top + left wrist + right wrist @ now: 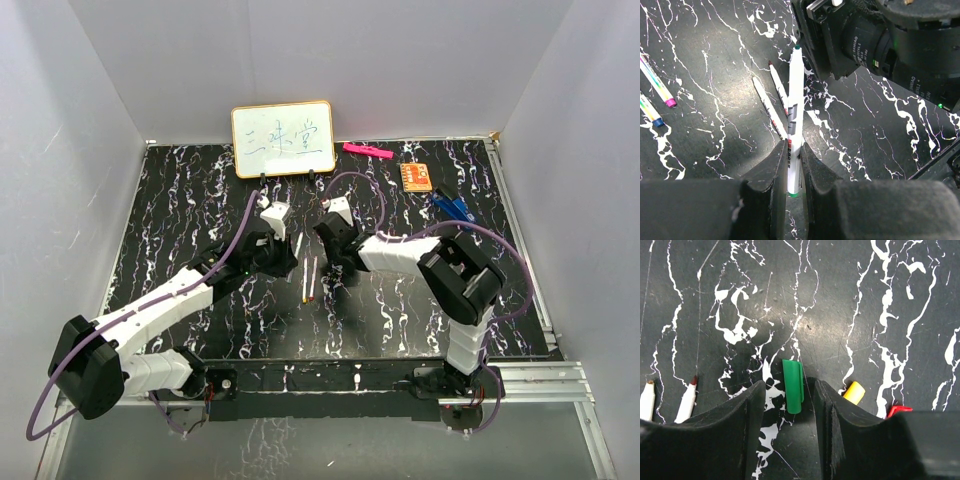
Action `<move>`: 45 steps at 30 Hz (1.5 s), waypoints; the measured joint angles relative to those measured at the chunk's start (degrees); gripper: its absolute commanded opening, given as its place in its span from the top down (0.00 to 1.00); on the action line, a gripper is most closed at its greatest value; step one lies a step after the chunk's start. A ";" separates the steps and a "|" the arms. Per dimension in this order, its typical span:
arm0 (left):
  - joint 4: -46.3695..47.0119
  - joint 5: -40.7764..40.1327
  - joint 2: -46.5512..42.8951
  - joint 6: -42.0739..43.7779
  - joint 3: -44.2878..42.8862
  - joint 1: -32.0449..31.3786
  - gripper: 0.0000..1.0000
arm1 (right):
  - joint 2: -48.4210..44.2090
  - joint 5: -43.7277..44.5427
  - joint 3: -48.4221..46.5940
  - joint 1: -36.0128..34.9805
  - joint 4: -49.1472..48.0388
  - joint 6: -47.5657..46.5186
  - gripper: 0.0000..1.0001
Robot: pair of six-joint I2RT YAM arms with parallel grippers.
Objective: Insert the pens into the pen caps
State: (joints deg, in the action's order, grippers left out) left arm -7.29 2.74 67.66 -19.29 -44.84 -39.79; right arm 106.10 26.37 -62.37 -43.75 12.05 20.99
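Note:
My left gripper (793,150) is shut on a white pen (795,115). The pen's green tip points toward the right arm's wrist (880,40). Two more white pens (769,107) lie on the table just right of it. My right gripper (790,385) is low over the table and open. A green pen cap (792,386) lies flat between its fingers, nearer the right finger, with a gap on its left. A yellow cap (854,392) and a red cap (898,410) lie just right of that gripper. From above, both grippers (283,243) (328,240) meet mid-table.
Two capped pens (657,82) lie further left. At the back of the table stand a small whiteboard (283,138), a pink bar (367,151), an orange card (417,177) and a blue clip (453,207). White walls enclose the black marbled table (180,210).

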 measured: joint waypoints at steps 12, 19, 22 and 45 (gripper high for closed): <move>-0.09 -0.26 0.00 -0.02 0.00 0.00 1.00 | 2.40 -7.26 -3.63 3.28 0.42 0.92 0.60; -0.44 -0.79 0.00 -0.02 0.00 0.00 1.00 | 3.67 -10.25 -6.12 5.77 3.06 1.42 0.64; -0.48 -1.11 0.00 -0.02 0.00 0.00 1.00 | 4.11 -10.67 -7.04 5.79 4.22 1.42 0.64; -0.57 -3.58 -0.04 -0.02 0.00 0.00 1.00 | 2.84 -11.56 -5.49 5.33 5.70 1.49 0.73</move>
State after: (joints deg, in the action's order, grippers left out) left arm -7.86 -0.84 67.61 -19.31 -44.84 -39.79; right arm 108.95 14.81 -67.85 -38.41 17.76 22.48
